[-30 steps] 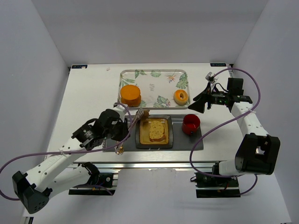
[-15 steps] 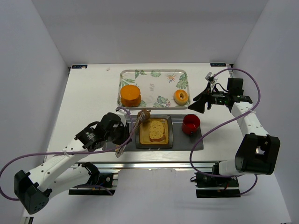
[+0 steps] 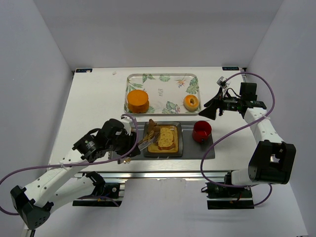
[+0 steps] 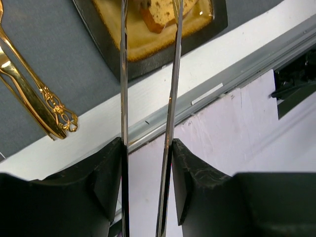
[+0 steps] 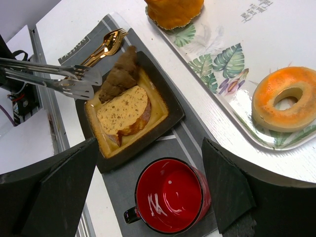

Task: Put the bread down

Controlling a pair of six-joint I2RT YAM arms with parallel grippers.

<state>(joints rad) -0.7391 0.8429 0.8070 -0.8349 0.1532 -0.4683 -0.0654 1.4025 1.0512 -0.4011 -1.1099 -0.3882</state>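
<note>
White table (image 3: 94, 98) between plain white walls (image 3: 29, 74); aluminium rail (image 3: 163, 174) along near edge; soft, even light.

Brown bread (image 5: 120, 75) on dish (image 5: 163, 116) corner

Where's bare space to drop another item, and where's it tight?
Free: middle of the floral tray, between orange cake and donut; white table left of the tray; grey mat strip nearer the arms than the red mug. Crowded: the square plate, holding bread, with tongs in the left gripper over its left edge.
</note>
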